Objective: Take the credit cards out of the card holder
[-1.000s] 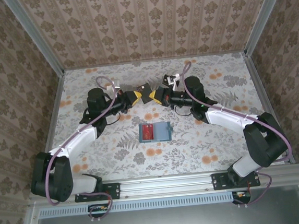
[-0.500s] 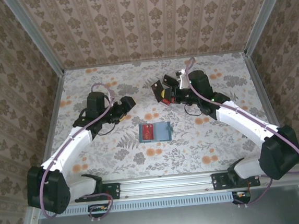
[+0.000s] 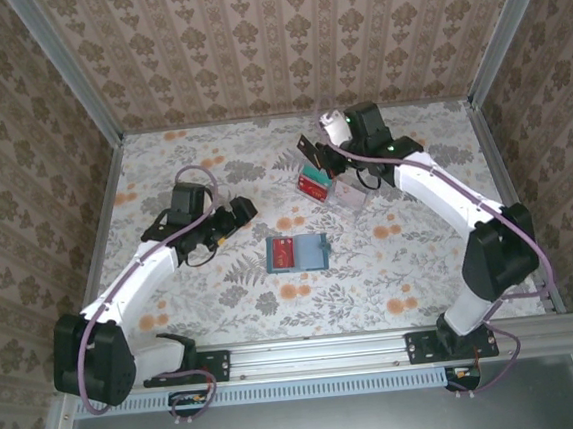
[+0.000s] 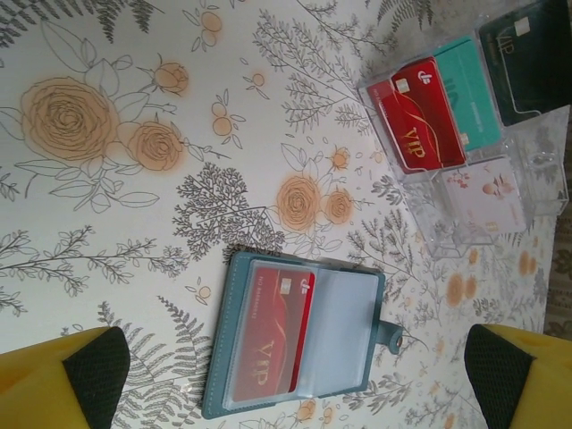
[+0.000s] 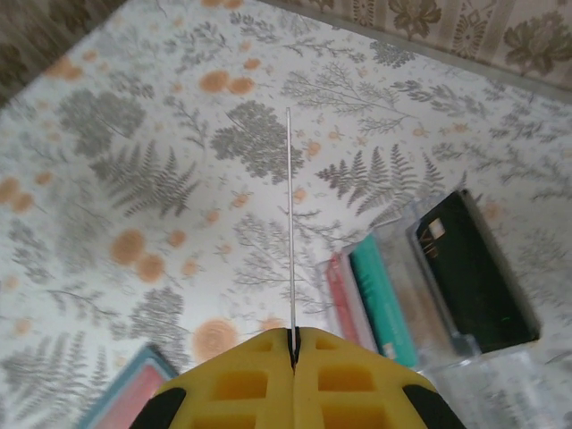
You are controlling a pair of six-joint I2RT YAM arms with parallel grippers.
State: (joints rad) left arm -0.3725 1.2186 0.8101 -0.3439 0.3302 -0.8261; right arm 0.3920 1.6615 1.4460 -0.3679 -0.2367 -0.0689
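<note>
The teal card holder [image 3: 314,253] lies open on the table's middle with a red credit card [image 3: 283,254] in its left panel. In the left wrist view the card holder [image 4: 357,322] and its red card [image 4: 268,335] lie below my left gripper [image 4: 293,357], which is open and holds nothing. From above, that left gripper [image 3: 243,212] hangs to the holder's back left. My right gripper [image 3: 318,158] is shut on another credit card [image 3: 307,148], dark from above. In the right wrist view that card [image 5: 290,223] is edge-on between the shut right gripper [image 5: 293,338].
A clear plastic box [image 3: 347,195] stands at the back right, just under the held card, with red [image 4: 420,116], teal [image 4: 469,89], dark [image 4: 527,63] and white [image 4: 487,197] cards in it. Patterned walls close off the table's sides and back.
My left gripper let go of the card, opened wide and drew back to the left. My right gripper carried the card right and toward the back, over the clear box.
</note>
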